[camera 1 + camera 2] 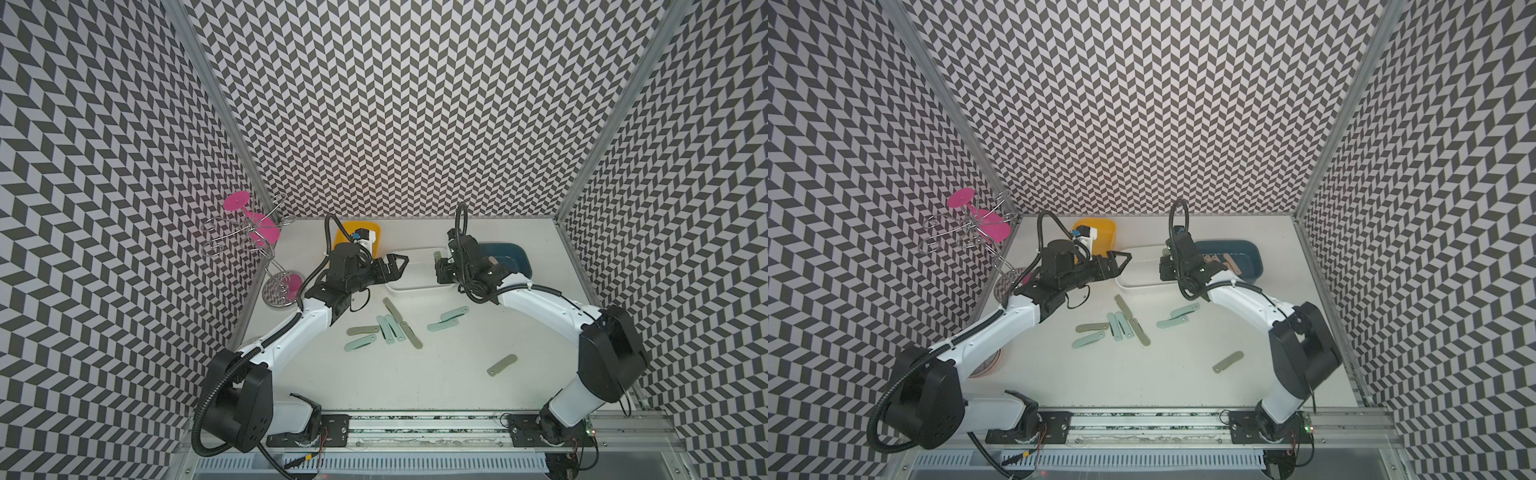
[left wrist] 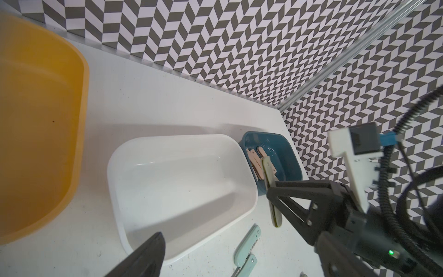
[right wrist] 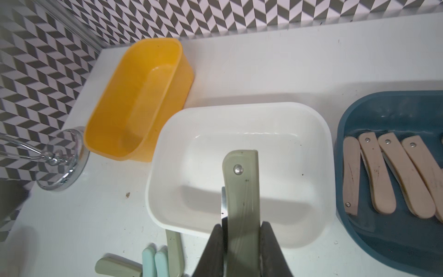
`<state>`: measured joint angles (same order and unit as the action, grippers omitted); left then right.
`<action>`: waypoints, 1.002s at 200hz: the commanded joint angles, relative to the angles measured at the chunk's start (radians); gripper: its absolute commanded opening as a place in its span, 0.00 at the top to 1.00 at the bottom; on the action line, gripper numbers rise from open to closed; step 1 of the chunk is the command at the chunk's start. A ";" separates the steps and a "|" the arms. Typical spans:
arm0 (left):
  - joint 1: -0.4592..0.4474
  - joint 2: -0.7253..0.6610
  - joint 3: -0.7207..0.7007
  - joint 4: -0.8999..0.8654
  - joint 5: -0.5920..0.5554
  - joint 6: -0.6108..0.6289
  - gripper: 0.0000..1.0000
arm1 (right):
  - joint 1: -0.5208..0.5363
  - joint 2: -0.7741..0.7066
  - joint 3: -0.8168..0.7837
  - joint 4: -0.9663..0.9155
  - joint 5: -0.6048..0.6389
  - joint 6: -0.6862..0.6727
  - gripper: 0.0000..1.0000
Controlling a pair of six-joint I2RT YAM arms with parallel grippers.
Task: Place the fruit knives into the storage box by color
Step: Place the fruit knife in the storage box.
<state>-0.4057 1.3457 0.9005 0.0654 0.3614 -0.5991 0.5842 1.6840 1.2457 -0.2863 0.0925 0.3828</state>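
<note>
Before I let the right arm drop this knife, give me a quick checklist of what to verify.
1. Grip: right gripper shut on the green knife: ok.
2. Aim: the knife's tip hangs over the white box: ok.
3. Target: the white box is empty, no other colour in it: ok.
4. Sorting so far: the blue box shows only peach knives: ok.
5. Other arm: left gripper open at the white box's far end, apart from the right gripper: ok.
6. Drop height above the box floor: cannot tell.
</note>
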 commanded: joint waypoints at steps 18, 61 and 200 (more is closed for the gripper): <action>0.011 -0.013 0.024 -0.025 0.008 0.018 0.00 | -0.033 0.137 0.114 0.019 -0.040 -0.058 0.81; 0.028 -0.032 0.022 -0.038 0.016 0.024 0.00 | -0.040 0.240 0.148 0.013 0.008 -0.061 0.81; 0.047 -0.078 -0.004 -0.048 0.035 0.027 0.00 | -0.061 0.446 0.274 -0.034 0.087 -0.057 0.81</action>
<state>-0.3660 1.2972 0.9005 0.0231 0.3866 -0.5804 0.5312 2.0987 1.4899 -0.3244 0.1581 0.3325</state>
